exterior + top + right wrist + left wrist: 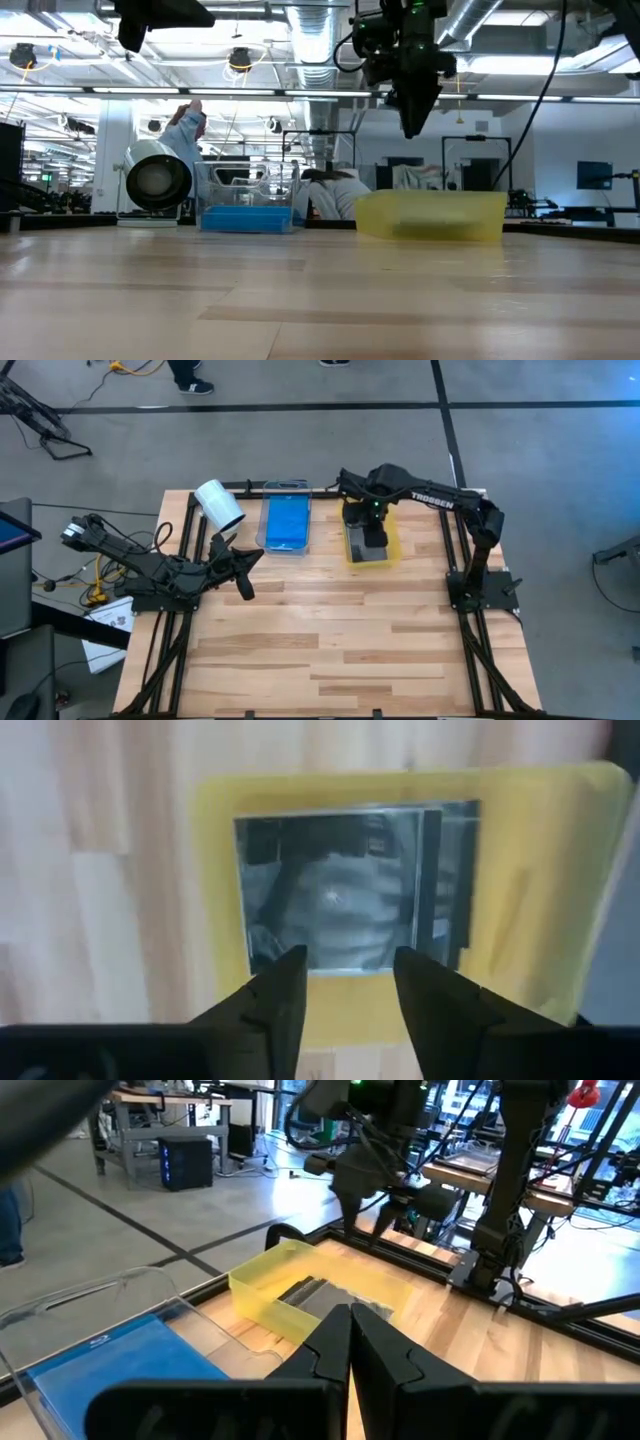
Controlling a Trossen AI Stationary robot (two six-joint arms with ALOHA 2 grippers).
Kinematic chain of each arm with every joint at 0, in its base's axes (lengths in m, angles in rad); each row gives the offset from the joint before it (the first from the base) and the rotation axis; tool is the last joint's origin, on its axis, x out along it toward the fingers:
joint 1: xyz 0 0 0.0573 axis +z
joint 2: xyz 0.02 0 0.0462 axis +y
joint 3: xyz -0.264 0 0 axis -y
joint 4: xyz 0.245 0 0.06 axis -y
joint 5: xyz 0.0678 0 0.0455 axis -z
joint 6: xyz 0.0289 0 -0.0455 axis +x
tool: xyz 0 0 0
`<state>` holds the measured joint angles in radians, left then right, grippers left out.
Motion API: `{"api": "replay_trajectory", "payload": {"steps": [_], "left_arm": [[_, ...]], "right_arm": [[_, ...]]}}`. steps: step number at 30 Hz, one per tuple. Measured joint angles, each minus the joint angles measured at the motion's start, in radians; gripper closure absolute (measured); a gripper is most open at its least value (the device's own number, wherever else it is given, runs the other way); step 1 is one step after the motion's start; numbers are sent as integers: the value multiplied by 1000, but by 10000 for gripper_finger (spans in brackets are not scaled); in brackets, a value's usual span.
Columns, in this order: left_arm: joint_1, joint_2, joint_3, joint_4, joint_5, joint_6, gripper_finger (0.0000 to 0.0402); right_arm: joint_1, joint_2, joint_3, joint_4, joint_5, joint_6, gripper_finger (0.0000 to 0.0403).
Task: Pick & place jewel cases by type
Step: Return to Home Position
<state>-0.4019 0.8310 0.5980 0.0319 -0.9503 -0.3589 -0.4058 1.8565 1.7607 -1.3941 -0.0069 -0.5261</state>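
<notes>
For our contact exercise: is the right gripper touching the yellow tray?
Apart. The low view shows the right gripper well above the yellow tray.

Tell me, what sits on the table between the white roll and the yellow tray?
A clear tray holding blue jewel cases; the high view shows it plainly.

"TROSSEN" in white on rt arm [436, 499] (upper link), logo on blue jewel case [120, 1365] illegible
</notes>
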Motion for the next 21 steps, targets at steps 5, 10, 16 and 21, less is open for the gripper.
{"api": "replay_trajectory", "payload": {"steps": [5,10,16,21], "left_arm": [[0,0,0,0,2,-15,401],[0,0,0,0,-7,-12,401],[0,0,0,-13,-128,15,401],[0,0,0,120,-144,69,401]], "right_arm": [[-44,-5,0,40,9,101,239],[-80,-52,0,102,-52,178,228],[-90,-196,0,279,-209,256,229],[-90,-345,0,375,-228,290,236]]}}
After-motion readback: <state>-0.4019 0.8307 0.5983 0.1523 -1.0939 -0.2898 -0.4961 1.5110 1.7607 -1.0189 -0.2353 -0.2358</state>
